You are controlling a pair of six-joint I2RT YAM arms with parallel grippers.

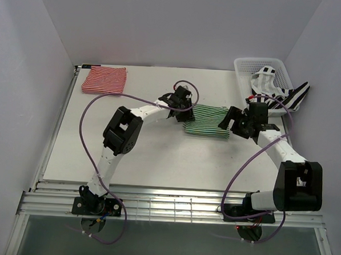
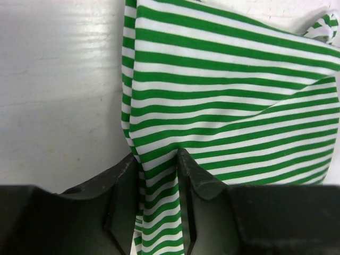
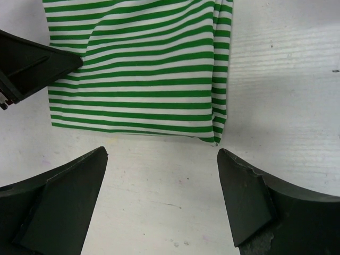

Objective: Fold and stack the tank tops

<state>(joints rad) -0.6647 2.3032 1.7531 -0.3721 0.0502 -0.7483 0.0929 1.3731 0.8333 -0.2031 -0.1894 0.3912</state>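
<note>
Table (image 1: pixel 157 155): white, walled round, both arms reaching in.
Green-and-white tank top (image 1: pixel 208 122): folded, lying mid-table between the arms.
Left arm (image 1: pixel 121 130): jaws closing on its bunched left edge!
Right arm (image 1: pixel 296 185): jaws wide apart, just off its corner.
Red-and-white tank top (image 1: pixel 104 80): folded, far-left corner.
Black-and-white tank top (image 1: pixel 278 90): spilling over the basket (image 1: pixel 248 64) rim.

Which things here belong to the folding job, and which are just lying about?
Job: green-and-white top, between the left tool's closing jaws; red-and-white top, folded, far left; black-and-white top, unfolded, far right.
Lying about: white basket.
</note>
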